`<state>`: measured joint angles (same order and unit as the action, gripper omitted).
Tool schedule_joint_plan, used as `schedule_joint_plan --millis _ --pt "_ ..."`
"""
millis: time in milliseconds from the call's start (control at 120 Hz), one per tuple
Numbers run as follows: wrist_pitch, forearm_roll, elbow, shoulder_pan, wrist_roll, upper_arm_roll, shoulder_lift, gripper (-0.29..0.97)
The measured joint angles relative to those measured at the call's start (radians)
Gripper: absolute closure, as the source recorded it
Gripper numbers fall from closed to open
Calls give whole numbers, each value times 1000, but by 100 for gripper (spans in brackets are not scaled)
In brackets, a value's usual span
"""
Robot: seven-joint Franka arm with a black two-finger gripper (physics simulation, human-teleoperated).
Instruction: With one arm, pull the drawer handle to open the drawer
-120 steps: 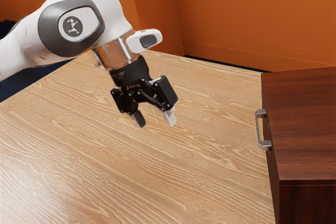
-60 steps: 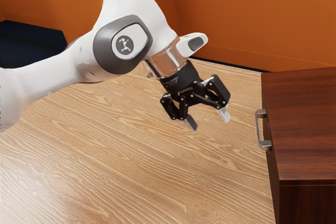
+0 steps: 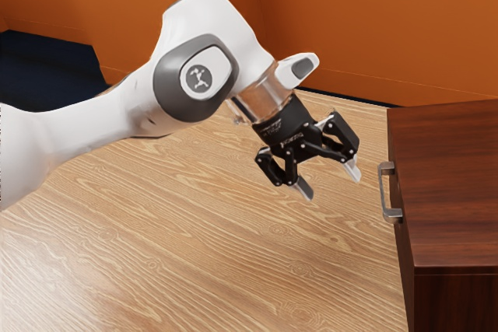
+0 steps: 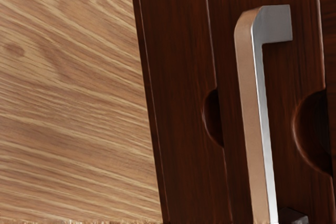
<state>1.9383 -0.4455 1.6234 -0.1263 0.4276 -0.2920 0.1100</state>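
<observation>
A dark brown wooden drawer cabinet [image 3: 447, 184] stands at the exterior view's right edge of the table. Its silver bar handle [image 3: 387, 190] sticks out of the front toward my hand. My black gripper [image 3: 329, 179] hangs open above the table, a short way to the left of the handle, its fingers apart with nothing between them. The wrist view looks straight at the cabinet front [image 4: 178, 103], with the silver handle [image 4: 257, 119] running up and down it and round dark recesses behind the bar.
The light wooden table [image 3: 156, 231] stretches out below and to the left of my hand. Orange walls [image 3: 373, 13] close the scene behind the table and the cabinet.
My arm has swung toward the exterior view's right, carrying the open gripper from the middle of the table to just left of the handle. The cabinet has not moved.
</observation>
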Motion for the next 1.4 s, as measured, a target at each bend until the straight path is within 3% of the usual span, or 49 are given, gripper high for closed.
schedule_joint_plan --millis 300,892,1400 --pt "61 -36 45 39 21 7 -19 21" --pt "198 -41 4 37 7 1 66 23" --pt "214 -41 15 51 -29 1 73 29"
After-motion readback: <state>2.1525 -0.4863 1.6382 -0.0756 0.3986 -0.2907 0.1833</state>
